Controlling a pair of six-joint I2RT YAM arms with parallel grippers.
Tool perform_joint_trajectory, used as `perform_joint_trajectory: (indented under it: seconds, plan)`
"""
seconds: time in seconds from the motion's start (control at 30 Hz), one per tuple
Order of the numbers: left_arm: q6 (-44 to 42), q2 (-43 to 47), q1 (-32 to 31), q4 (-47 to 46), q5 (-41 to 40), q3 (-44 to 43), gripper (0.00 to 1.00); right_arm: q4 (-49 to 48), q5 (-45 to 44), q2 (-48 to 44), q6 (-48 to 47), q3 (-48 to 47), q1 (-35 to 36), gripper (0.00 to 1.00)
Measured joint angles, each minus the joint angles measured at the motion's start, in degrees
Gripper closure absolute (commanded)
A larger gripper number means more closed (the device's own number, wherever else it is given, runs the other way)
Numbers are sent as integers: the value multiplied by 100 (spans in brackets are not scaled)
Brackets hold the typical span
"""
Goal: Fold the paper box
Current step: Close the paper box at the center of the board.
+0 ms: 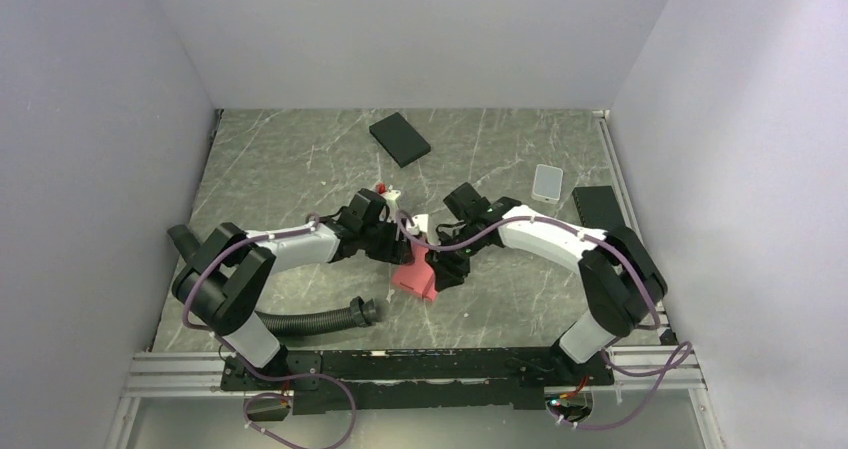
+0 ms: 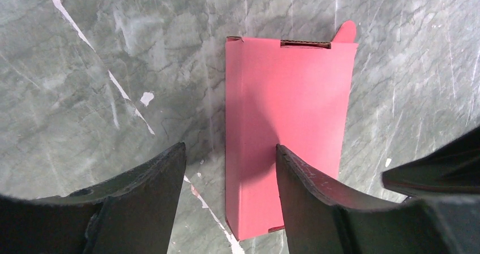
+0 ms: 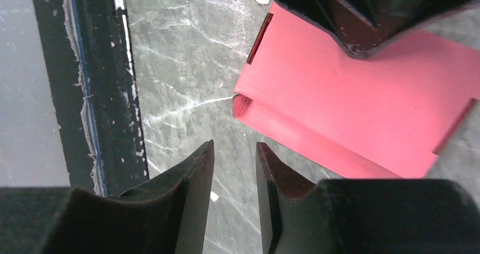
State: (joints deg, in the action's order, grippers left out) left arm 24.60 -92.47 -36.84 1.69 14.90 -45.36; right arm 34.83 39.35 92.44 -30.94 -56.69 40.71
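Nearest me is the rail (image 1: 180,374) at the table's near edge, with my two bases just by it. A black ribbed hose (image 1: 305,321) lies on the marbled grey table (image 1: 270,159) just ahead of my left base. Further in, both my arms bend toward the middle and meet over the paper box (image 1: 413,277). It lies flat on the table, a pinkish-red slim rectangle, and my left wrist view shows a rounded tab poking out at its far end. My left gripper (image 2: 229,149) hangs above it, jaws spread wide and gripping nothing. One finger is over bare table, the other is over the box, and the box's long edge shows in the gap. My right gripper (image 3: 235,145) sits beside the box's corner, jaws parted just a crack, only bare table between them, nothing held. Beyond the grippers there's a small white slab (image 1: 547,182) off to the right. Farthest back is a black flat box (image 1: 400,139), well apart from the pink one.
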Motion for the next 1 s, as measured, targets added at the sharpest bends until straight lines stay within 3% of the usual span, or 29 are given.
perform_joint_trajectory:
  seconds: [0.23, 0.5, 0.83, 1.0]
  plan:
    - [-57, 127, 0, 245, -96, 0, 30, 160, 308, -564, -616, 2, -299, 60]
    - [-144, 658, 0, 835, -302, -133, 27, 341, 686, -610, -949, 2, -621, 61]
    - [-195, 555, -4, 1027, -87, -212, 30, 581, 1246, -457, -951, 2, -1058, 61]
    - [-175, 407, -76, 1029, -26, -216, 32, 546, 1552, -190, -501, 17, -1327, 64]
